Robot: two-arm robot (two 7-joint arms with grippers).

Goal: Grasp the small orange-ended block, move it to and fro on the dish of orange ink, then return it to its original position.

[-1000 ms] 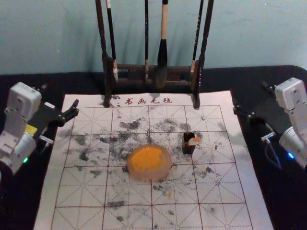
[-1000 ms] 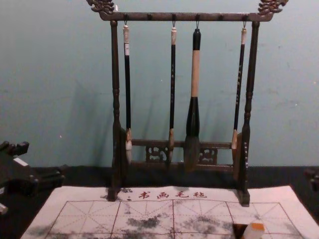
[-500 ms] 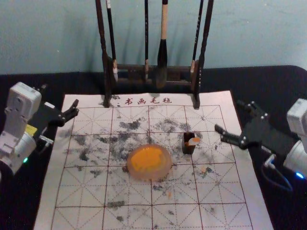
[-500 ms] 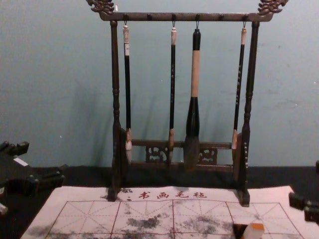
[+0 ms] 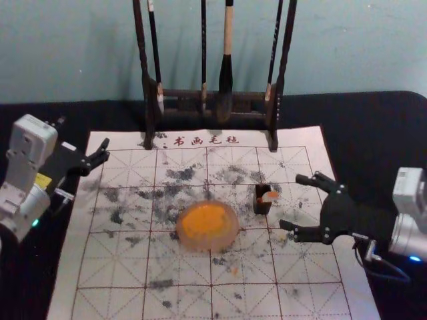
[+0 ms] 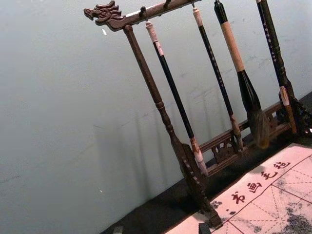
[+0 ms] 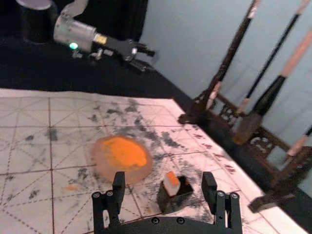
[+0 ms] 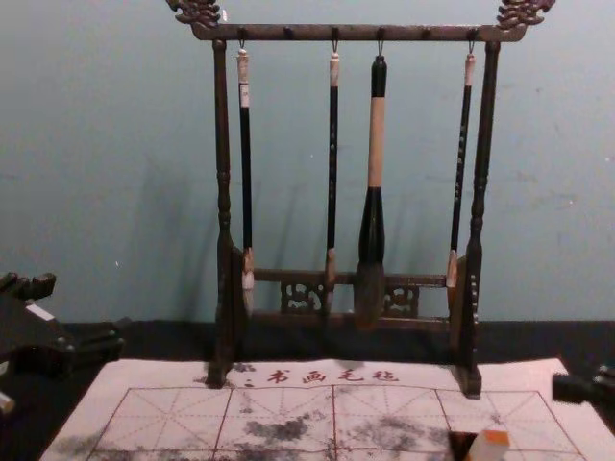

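Block (image 7: 171,185) propped in dark holder (image 7: 174,202) right of ink dish (image 5: 229,238), likely for easy grabbing; right pincer (image 5: 291,202) wide open, empty, just right; left pincer (image 5: 105,150) parked left, open, empty

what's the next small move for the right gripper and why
Probably ease the right gripper toward the orange-ended block before closing: its fingers stand open, facing the block in its dark holder, and the head view shows their tips still short of it.
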